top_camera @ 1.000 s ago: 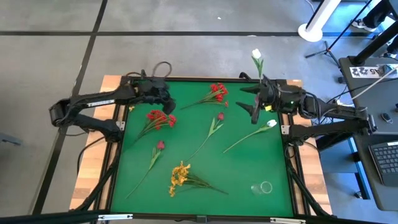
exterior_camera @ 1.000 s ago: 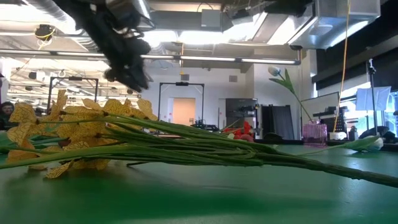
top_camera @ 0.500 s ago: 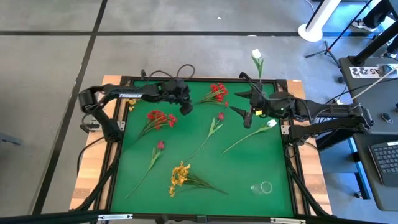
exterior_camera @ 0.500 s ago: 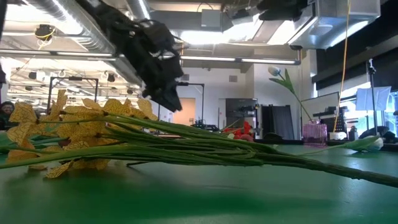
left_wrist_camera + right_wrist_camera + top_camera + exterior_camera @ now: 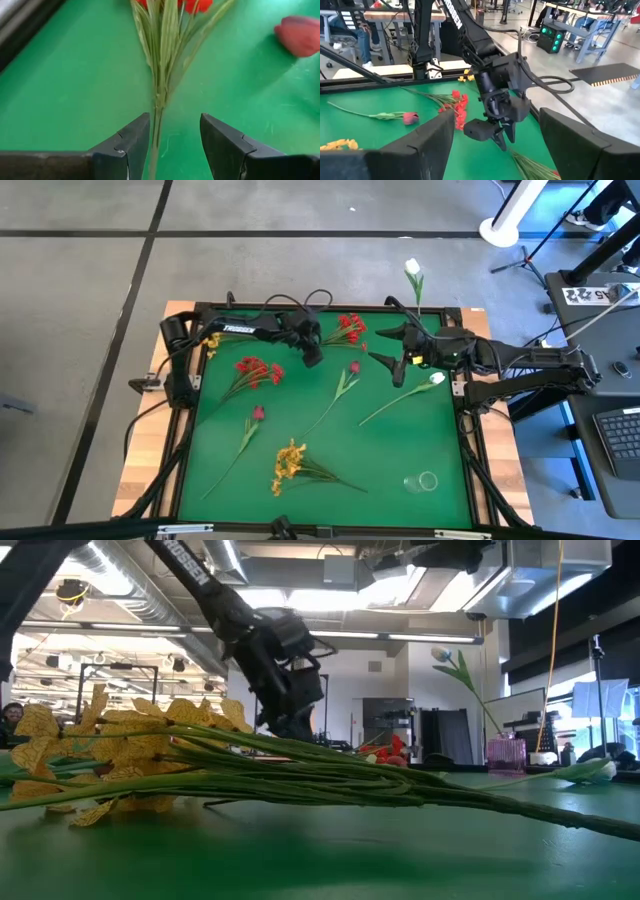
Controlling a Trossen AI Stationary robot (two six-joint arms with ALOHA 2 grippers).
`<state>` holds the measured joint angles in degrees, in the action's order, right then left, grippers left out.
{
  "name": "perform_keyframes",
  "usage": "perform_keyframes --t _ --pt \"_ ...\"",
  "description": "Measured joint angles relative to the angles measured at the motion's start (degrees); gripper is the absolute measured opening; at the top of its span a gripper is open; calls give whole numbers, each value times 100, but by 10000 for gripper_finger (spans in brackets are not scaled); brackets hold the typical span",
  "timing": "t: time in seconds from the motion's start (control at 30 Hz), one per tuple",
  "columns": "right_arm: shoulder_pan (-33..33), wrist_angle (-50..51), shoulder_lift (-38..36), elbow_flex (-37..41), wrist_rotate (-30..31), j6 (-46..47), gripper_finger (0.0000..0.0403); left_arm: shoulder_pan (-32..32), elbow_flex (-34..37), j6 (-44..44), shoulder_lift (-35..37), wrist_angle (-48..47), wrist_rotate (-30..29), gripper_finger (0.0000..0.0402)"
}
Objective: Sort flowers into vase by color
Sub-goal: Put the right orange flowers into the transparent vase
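A red flower cluster (image 5: 351, 328) lying on the green mat (image 5: 400, 450) near the far edge is being straddled, ungripped, by the open left gripper (image 5: 175, 142); its thin, light, springy stem bundle (image 5: 161, 75) is judged best pinched below the blooms.

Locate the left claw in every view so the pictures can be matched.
High view: left claw, top centre, over the red cluster's stem.
Low view, left of centre, behind the yellow spray.
Left wrist view, bottom, open astride the stem.
Right wrist view, centre.
Shared landmark: the red cluster.
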<state>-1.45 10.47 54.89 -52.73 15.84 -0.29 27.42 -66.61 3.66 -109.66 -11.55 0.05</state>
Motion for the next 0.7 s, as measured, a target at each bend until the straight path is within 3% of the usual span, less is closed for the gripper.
perform_keyframes --t 0.27,0.43,0.57,0.7 --pt "0 -19 14 0 0 6 286 157 -7 214 -275 -70 -72 169" --pt "0 -38 17 0 0 6 286 149 -40 239 -419 -250 -557 163" --pt "0 -42 17 0 0 6 286 179 -44 270 -472 -387 -501 136" --pt "0 -40 17 0 -2 30 286 156 -38 603 -445 -433 -350 82"
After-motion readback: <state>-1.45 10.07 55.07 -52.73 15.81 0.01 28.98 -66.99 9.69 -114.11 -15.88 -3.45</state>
